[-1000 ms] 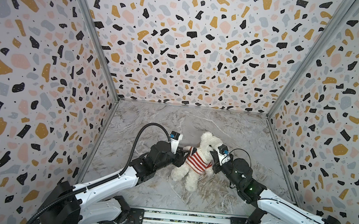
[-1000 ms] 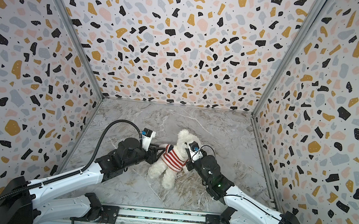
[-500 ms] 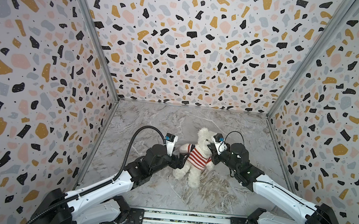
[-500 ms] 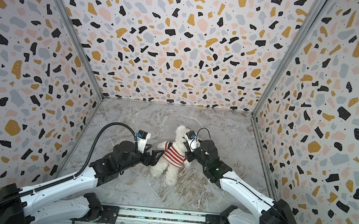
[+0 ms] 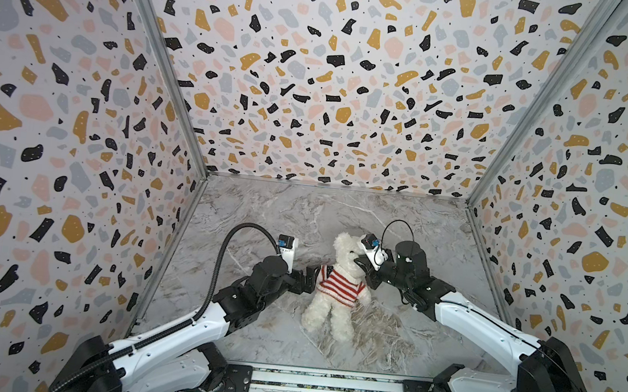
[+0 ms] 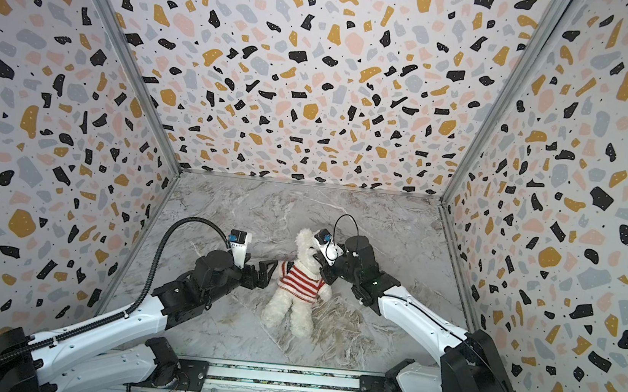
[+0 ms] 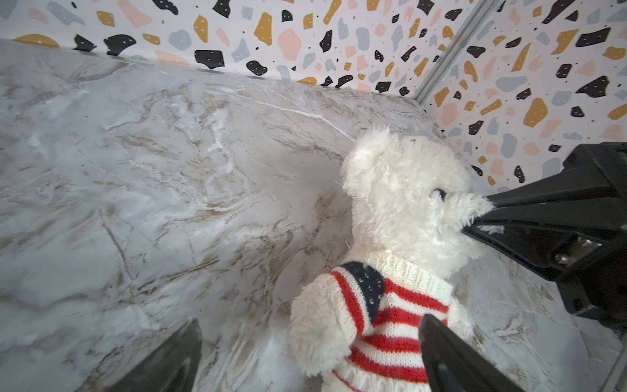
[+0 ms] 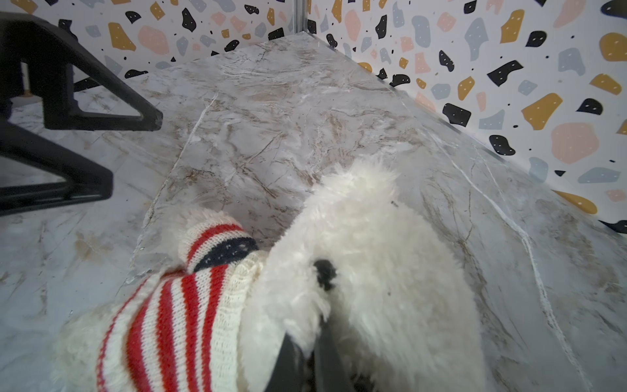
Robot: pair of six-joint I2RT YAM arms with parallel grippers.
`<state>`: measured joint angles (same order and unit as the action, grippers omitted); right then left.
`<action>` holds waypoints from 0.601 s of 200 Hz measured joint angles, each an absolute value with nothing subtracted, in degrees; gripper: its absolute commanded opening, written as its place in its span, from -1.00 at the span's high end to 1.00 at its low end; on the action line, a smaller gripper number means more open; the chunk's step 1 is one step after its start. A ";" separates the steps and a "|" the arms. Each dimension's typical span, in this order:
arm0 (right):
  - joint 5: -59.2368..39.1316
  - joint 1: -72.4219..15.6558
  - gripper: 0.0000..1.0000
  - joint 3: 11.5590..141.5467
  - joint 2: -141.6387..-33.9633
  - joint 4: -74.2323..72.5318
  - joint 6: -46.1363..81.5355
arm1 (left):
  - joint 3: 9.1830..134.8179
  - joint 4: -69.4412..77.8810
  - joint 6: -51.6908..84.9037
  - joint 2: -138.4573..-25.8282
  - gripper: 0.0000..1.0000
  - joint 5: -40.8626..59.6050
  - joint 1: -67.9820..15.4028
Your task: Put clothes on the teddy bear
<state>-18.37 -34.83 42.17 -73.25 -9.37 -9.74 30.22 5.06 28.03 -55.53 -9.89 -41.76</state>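
Red and cream knit stripes, with a navy patch at the shoulder, now sit fully on the teddy bear (image 5: 328, 313). The left gripper (image 5: 314, 280), which was pinched onto the striped sweater (image 5: 338, 287) at the bear's right side a second ago, has let go. Its jaws are spread wide. In the left wrist view the sleeved arm lies between the two black fingers (image 7: 441, 349), and I cannot tell whether either finger touches the wool. The right gripper (image 5: 358, 263) has not changed. It stays clamped shut on the bear's muzzle, a tuft of white fur caught between the tips, and it props the head up.

Judging from this, the pulling is over. The ribbed collar rings the neck, the sleeve on the left is drawn down with a paw showing past the cuff, and in both top views a paw shows beside the hem on the right too. What seems left is for the right arm to release the muzzle and let the toy settle.

The bear sits near the middle of the marble-patterned table (image 5: 302, 219), between the two grippers, with its head toward the far wall and its legs stretched toward the near edge. Its fur is fluffy and white. One black bead eye shows, along with a round ear and stubby limbs, and the body leans slightly left.
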 measured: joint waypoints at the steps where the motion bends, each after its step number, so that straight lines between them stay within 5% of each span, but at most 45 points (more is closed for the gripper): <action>1: -18.50 -34.81 1.00 42.28 -73.45 -9.34 -9.82 | 30.22 5.02 28.05 -55.51 -1.00 -9.93 -41.76; 120: -25.39 -34.41 1.00 52.71 -85.62 -4.19 -23.20 | 29.30 4.73 29.65 -55.24 -1.00 -12.16 -41.19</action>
